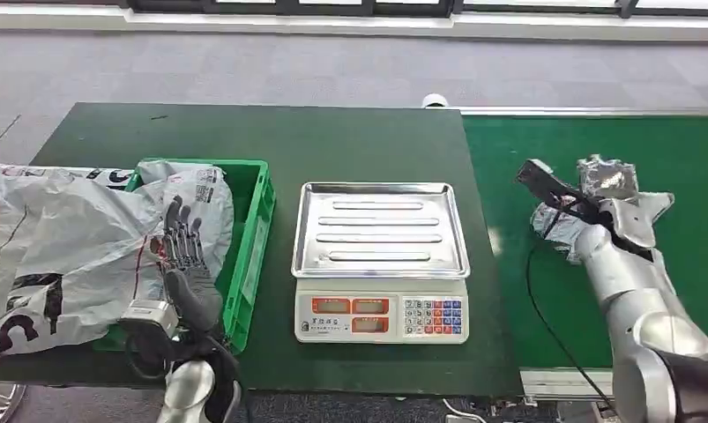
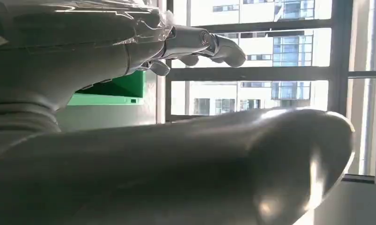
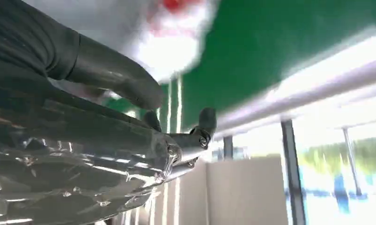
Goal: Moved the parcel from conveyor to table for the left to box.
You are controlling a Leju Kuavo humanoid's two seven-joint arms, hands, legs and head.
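Note:
A white-grey parcel (image 1: pixel 557 225) lies crumpled on the green conveyor (image 1: pixel 597 132) at the right. My right hand (image 1: pixel 607 179) reaches over it from above, the forearm crossing the bag. In the right wrist view the parcel (image 3: pixel 172 42) is a white blur with a red mark beside the thumb, and green belt (image 3: pixel 270 42) shows between the thumb and the curled fingertips of the hand (image 3: pixel 83 140). My left hand (image 1: pixel 184 256) is tilted up with straight fingers over the grey bags (image 1: pixel 68 238) in the green box (image 1: pixel 257 229). Its fingers (image 2: pixel 209 44) are spread and hold nothing.
A digital scale (image 1: pixel 381 256) with a steel tray stands mid-table on the dark green table (image 1: pixel 244 132), between the box and the conveyor. The bags spill over the box's left side. A black cable hangs from my right forearm across the belt.

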